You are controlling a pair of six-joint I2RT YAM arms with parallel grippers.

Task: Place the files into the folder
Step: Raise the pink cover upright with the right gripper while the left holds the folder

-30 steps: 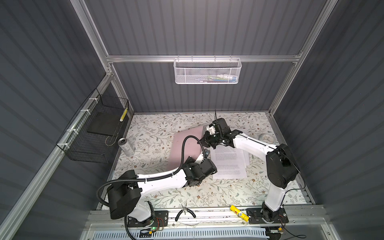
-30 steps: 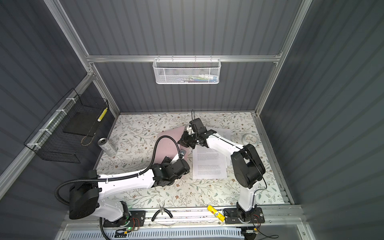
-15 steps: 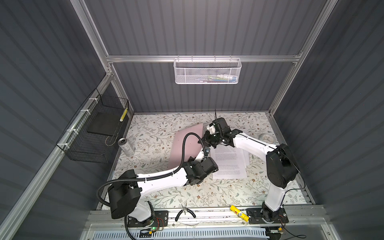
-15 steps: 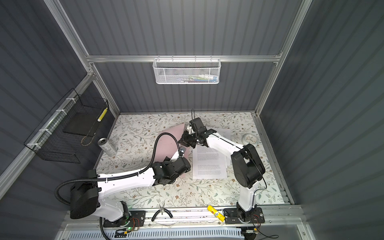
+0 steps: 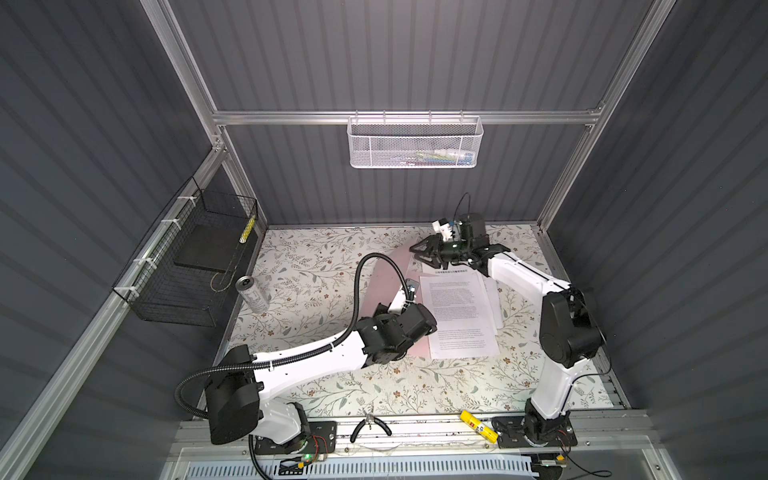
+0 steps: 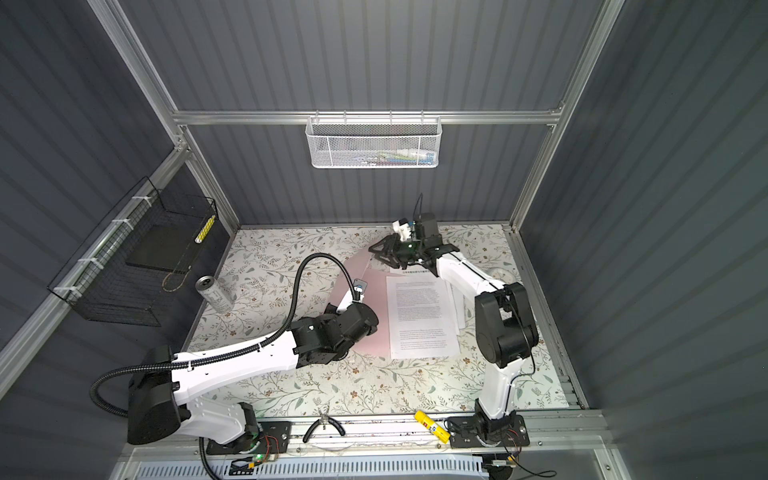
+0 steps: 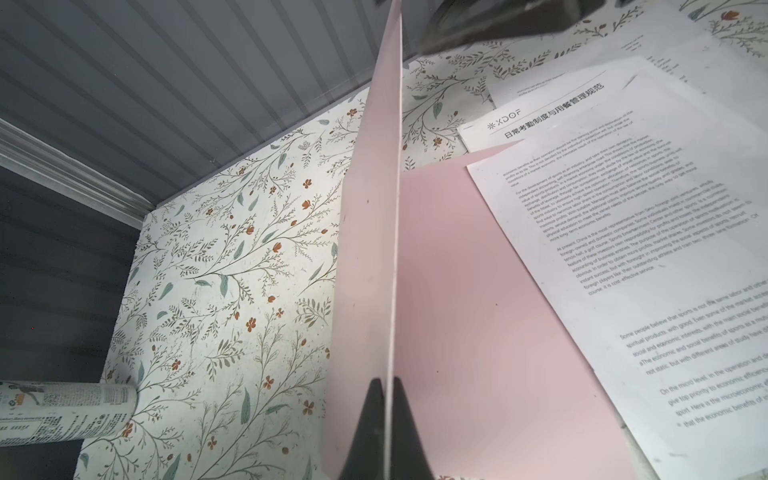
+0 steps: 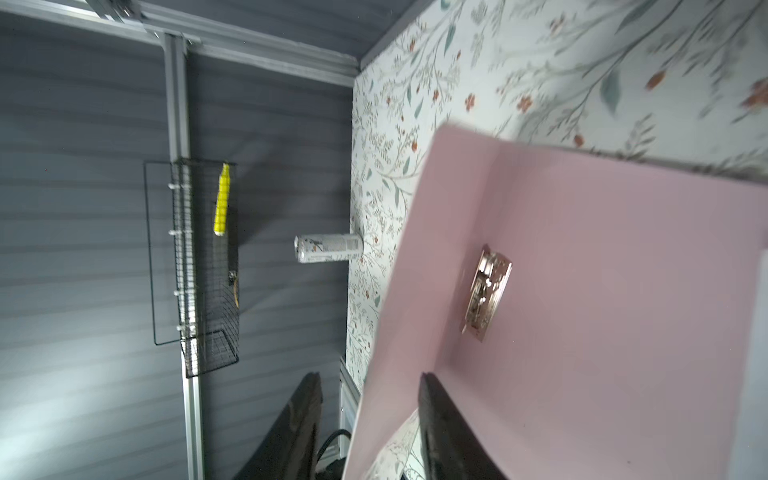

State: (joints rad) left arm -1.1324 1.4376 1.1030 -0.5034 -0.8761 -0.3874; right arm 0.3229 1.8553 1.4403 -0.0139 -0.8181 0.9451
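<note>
Handover just happened: left pincer [image 7: 386, 382] went from open to clamped on the free edge of the folder [image 7: 449, 291] cover, which stands nearly upright. Right pincer [image 8: 369, 378] has let go, jaws parted, cover edge apparently between them but not pinched. Folder lies open mid-desk [image 5: 307, 282], clip [image 8: 486, 291] exposed by the spine. Files [image 5: 457, 316] lie fanned on the desk to the right of the folder: top sheet just overlapping the inner panel's right edge, lower sheets not on the panel. My read: left props it open, right is now free to move the sheets inside, not done yet
</note>
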